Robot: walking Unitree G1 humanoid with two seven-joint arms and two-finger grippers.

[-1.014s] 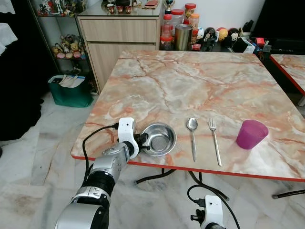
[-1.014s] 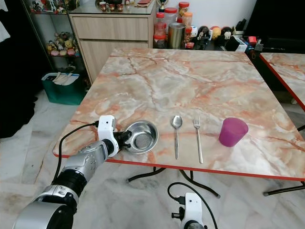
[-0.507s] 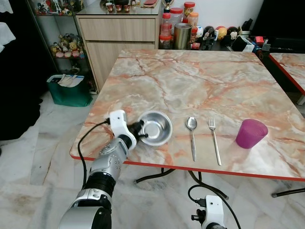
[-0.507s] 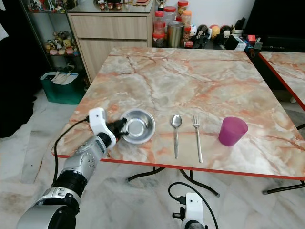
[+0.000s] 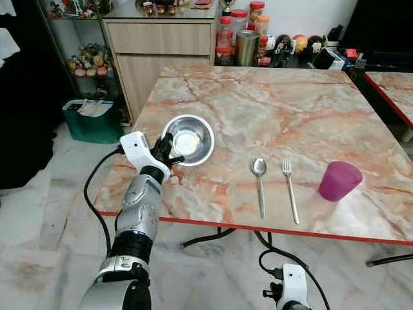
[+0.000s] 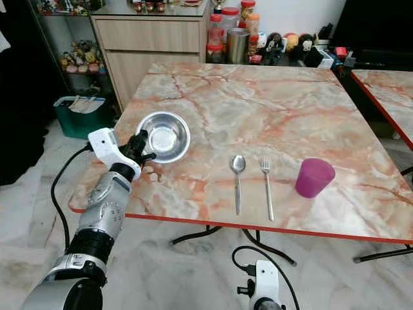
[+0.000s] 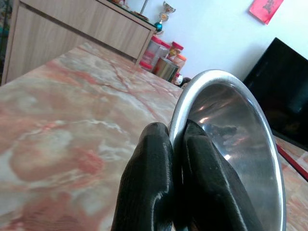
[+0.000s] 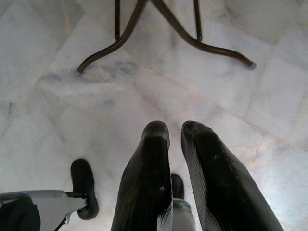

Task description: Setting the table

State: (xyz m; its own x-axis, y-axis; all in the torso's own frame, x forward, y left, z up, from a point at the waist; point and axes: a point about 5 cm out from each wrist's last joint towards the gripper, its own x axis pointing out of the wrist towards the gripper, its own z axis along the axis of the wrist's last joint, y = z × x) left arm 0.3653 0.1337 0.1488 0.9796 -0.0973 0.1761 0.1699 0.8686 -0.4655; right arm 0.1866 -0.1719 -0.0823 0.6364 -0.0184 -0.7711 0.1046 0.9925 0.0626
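Bowl [image 5: 188, 139] (tilted) in left tool [image 5: 162, 150]

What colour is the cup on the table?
Purple cup; it shows best in the left eye view.

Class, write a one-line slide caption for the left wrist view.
Left gripper pinches the rim of a tilted steel bowl above the marble table.

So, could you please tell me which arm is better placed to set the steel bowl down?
Left: the left gripper already pinches the bowl rim, tilted above the table. The right gripper hangs in front of the table's near edge.
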